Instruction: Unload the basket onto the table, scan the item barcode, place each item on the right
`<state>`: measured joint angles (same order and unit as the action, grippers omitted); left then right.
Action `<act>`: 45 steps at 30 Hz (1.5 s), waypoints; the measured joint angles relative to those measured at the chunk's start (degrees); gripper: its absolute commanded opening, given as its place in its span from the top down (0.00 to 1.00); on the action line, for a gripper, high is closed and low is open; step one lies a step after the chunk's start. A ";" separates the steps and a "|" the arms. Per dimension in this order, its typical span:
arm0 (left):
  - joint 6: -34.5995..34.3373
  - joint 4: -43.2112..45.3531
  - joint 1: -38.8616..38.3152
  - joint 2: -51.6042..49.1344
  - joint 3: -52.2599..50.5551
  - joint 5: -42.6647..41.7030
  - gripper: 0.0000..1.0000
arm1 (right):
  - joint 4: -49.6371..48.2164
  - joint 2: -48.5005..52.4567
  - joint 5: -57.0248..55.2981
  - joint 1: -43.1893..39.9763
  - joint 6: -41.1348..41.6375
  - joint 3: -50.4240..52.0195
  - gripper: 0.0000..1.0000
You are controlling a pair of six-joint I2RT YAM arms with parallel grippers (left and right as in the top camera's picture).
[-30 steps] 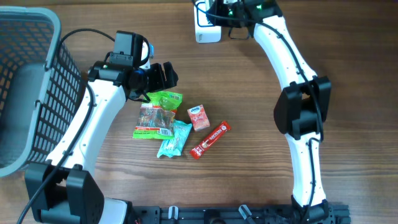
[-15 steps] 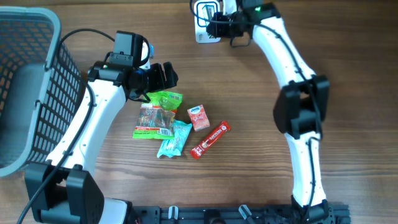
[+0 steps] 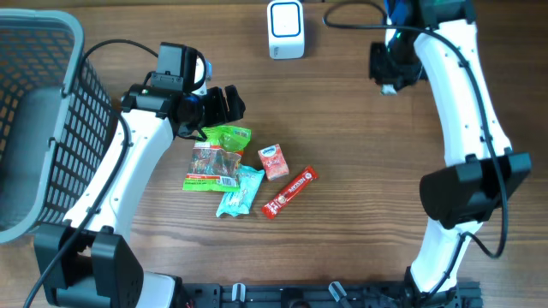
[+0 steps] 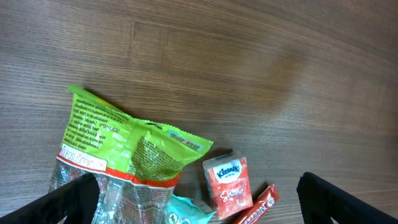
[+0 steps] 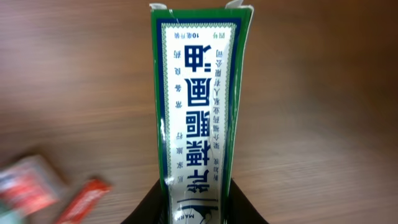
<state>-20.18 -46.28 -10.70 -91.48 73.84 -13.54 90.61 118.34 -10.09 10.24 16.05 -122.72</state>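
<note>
Green-white box [image 5: 200,93] clamped in right gripper [image 5: 199,208] | left gripper [image 4: 199,196] spread wide, empty

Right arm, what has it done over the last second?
The right gripper, shut on the green box, swung rightward off the white scanner, which now sits uncovered. The left gripper stayed open by the snack packets, which haven't moved.

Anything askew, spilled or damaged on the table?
Nothing spilled or damaged. The green snack bag has its top folded over and crumpled; the green box sits straight in the right claw.
</note>
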 measured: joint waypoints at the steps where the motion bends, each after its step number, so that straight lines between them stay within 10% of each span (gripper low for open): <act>1: 0.00 0.02 0.00 0.00 0.00 0.00 0.00 | -0.83 0.09 -2.10 -0.50 0.92 3.32 0.96; 6: 0.00 0.00 0.00 0.00 0.00 0.02 0.00 | -9.81 0.72 -6.86 -4.04 3.45 20.83 0.96; 9: 0.00 0.00 0.00 0.00 0.00 0.02 0.00 | -16.11 0.81 -7.80 -7.23 3.67 30.03 0.35; 14: 0.00 0.00 0.00 0.00 0.00 0.02 0.00 | -18.36 0.94 -6.54 -11.13 0.76 34.73 0.12; 30: 0.00 0.00 0.00 0.00 0.00 0.02 0.00 | -17.18 -15.19 27.08 8.15 -16.28 29.51 0.21; 35: 0.00 -0.02 0.00 0.00 0.00 0.02 0.00 | -27.39 -15.17 33.35 11.65 -16.65 35.91 0.48; 45: 0.02 0.92 0.00 0.00 0.00 0.04 0.00 | -54.51 -15.15 40.11 14.58 -12.96 55.91 0.63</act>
<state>-20.16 -45.36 -10.70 -91.48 73.84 -13.50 36.10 103.20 30.02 24.82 3.09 -66.81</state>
